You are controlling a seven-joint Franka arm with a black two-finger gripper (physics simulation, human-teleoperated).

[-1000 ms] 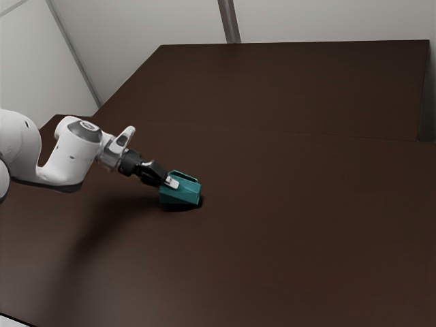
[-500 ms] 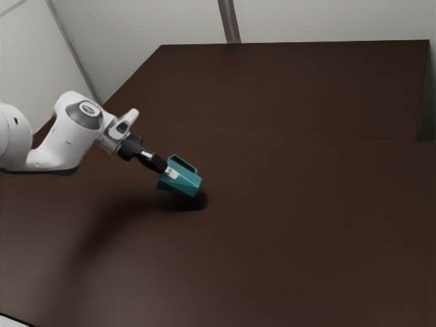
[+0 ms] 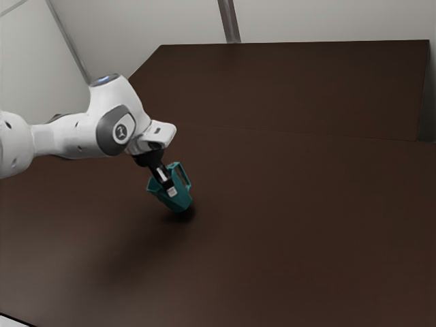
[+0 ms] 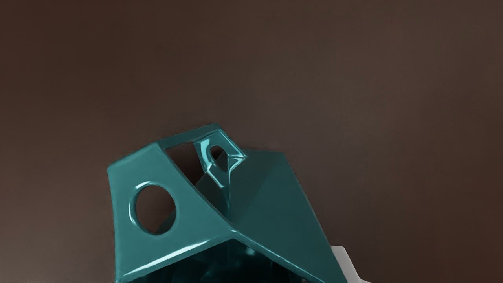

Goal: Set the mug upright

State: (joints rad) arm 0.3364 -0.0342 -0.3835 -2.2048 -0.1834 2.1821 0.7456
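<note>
Mug [image 3: 178,200] tilted, dark inside [image 4: 220,265] in wrist view

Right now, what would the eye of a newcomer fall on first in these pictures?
First the teal mug, tilted in the black gripper, left of the exterior view's centre. Then the white arm, entering from that view's left over the dark brown table.

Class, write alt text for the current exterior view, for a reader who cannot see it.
A robot's black jaws hold a tilted teal mug over a dark brown table; the white arm reaches in from the exterior view's left.
</note>
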